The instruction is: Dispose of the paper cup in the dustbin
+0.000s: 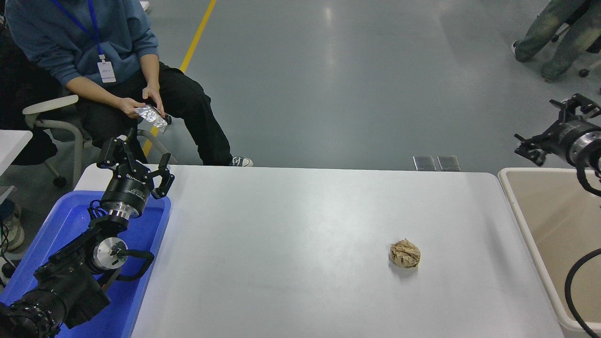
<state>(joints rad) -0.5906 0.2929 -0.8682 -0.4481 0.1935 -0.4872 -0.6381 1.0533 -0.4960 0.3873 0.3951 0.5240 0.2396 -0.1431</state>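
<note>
The beige dustbin (522, 220) stands off the table's right edge. Its inside shows only beige wall, with a black cable looping over its near part. The paper cup does not show in this view. My right gripper (547, 126) comes in from the right edge. It hangs in the air above the bin's far rim, open and empty. My left gripper (135, 157) is parked at the lower left over the blue tray, open and empty.
A brown crumpled paper ball (404, 253) lies on the white table (300, 244), right of centre. A flat blue tray (150, 225) sits at the left edge under my left arm. A seated person at the top left holds a foil-wrapped item (152, 115).
</note>
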